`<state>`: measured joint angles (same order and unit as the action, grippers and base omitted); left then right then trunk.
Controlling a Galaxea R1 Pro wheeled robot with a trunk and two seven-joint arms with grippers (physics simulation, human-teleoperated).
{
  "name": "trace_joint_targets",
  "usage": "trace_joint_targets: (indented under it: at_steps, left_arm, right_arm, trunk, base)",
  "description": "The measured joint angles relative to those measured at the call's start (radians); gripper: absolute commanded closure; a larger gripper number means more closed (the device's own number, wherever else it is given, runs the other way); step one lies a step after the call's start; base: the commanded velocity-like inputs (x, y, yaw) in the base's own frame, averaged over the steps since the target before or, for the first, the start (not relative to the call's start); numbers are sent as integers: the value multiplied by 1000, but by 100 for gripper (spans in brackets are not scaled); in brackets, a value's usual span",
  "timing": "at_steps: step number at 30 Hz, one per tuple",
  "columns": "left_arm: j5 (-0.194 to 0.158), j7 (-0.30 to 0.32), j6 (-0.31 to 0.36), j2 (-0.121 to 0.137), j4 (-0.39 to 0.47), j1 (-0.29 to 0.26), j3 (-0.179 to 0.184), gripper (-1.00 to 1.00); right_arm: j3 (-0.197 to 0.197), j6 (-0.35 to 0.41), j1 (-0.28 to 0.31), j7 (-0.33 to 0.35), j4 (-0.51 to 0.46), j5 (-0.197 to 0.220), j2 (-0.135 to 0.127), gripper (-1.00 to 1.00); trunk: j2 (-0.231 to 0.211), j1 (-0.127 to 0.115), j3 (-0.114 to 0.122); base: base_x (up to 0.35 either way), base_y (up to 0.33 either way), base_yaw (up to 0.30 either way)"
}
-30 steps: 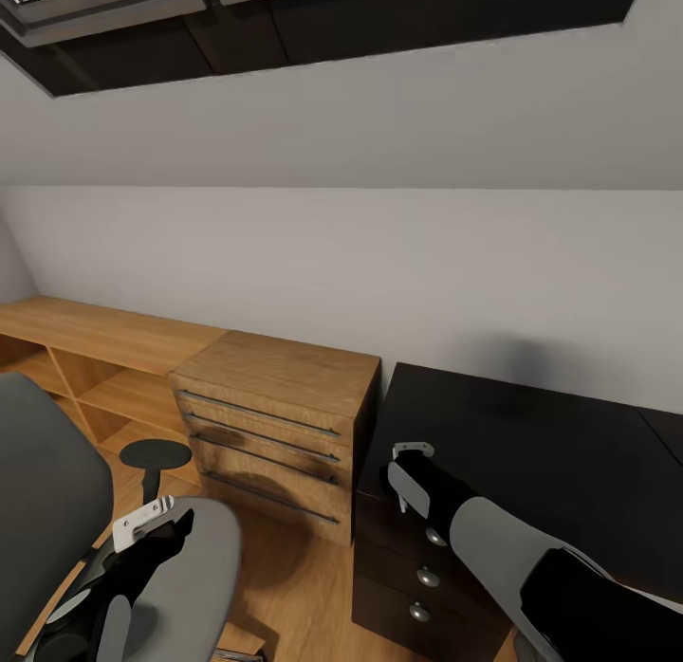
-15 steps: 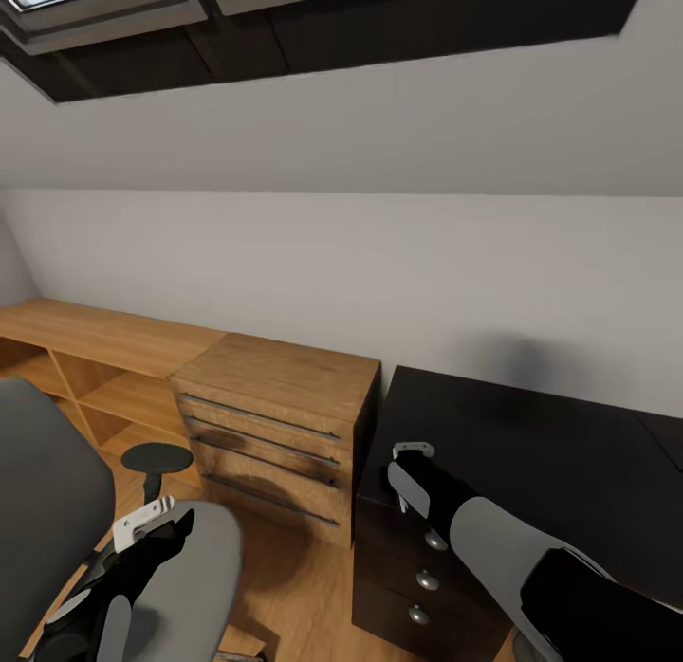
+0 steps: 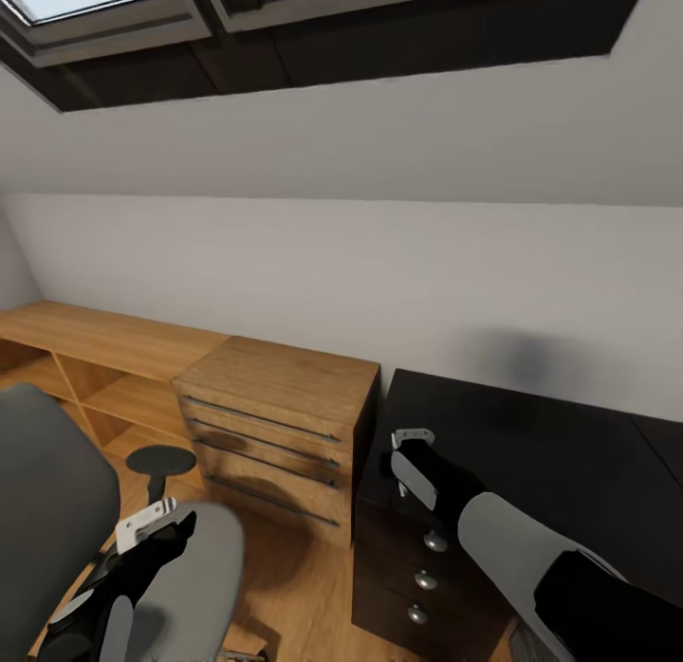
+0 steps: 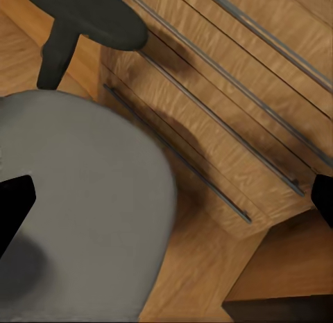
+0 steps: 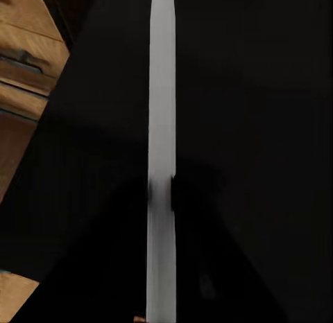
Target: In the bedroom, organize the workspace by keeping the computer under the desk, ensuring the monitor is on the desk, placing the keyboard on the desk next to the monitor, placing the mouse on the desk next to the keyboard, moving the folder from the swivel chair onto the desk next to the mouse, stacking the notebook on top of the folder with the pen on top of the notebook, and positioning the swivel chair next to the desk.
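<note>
**A:** Head view, and the swivel chair [image 3: 57, 510] sits low at the robot's left, its grey seat in front of the light-wood drawer chest [image 3: 275, 396]. The black counter [image 3: 560, 453] begins just past that chest.

**B:** So the chair is near the counter but not up against it. I'd judge that the positioning step isn't finished.

**A:** Agreed. The left end effector [image 3: 142, 529] hangs right over the front of the seat. In the left wrist view its dark fingertips [image 4: 14, 208] sit at opposite edges, spread wide, with grey cushion and the light-wood chest between them.

**B:** It's gripping nothing, then. My read is that it's parked there because the seat is its working spot, either for lifting something off or for nudging the chair.

**A:** Could be either. The stretch of seat on show is plain upholstery, with a black armrest [image 3: 159, 458] standing behind it.

**B:** And the other arm?

**A:** The right end effector [image 3: 410, 465] reaches out above the counter's near corner, over the drawer unit with the silver knobs [image 3: 434, 541]. The right wrist view looks onto glossy black, with one pale narrow strip [image 5: 161, 156] down the middle.

**B:** Is that something thin held edge-on, or a finger?

**A:** I honestly can't tell, and I can't tell how far that one is open either. It's held over the counter, which looks like a set-down position.
</note>
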<state>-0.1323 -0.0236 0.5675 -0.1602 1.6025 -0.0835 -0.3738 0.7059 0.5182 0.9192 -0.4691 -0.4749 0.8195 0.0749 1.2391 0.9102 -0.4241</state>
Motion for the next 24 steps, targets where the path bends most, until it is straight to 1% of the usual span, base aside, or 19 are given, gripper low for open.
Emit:
trace_joint_targets:
  at_steps: [1,3,4,8,12,16,21,24]
  left_arm:
    - [1,0,0,0,-2,0,1,-100]
    - [1,0,0,0,-3,0,2,-100]
    - [1,0,0,0,-4,0,2,-100]
    - [1,0,0,0,-17,0,9,-100]
    - [1,0,-1,0,-27,0,26,-100]
    - [2,1,-1,0,-37,0,33,-100]
    - [2,2,-1,0,-58,0,39,-100]
    - [1,2,-1,1,-65,0,46,-100]
  right_arm:
    - [1,2,0,-2,-52,0,-20,100]
    - [3,3,0,-5,-83,3,-30,100]
    - [3,5,0,-5,-92,4,-33,100]
    - [3,18,0,-21,-129,7,-41,100]
    - [1,24,0,-51,-147,12,-47,100]
    - [-1,26,0,-64,-154,25,-51,100]
    - [-1,28,-1,-72,-179,52,-65,100]
    - [-1,27,-1,-73,-188,58,-70,100]
  trunk:
    - [-7,-4,3]
    - [-21,-11,9]
    - [-28,-15,13]
    - [-28,-16,13]
    - [-28,-16,13]
    - [-28,-16,13]
    - [-28,-16,13]
    - [-28,-16,13]
  base:
    - [-297,0,0]
    - [-219,0,0]
    - [-125,0,0]
    - [-74,0,0]
    - [-24,0,-74]
    - [-10,0,-186]
    - [-3,0,-244]
    - [-1,-7,-260]
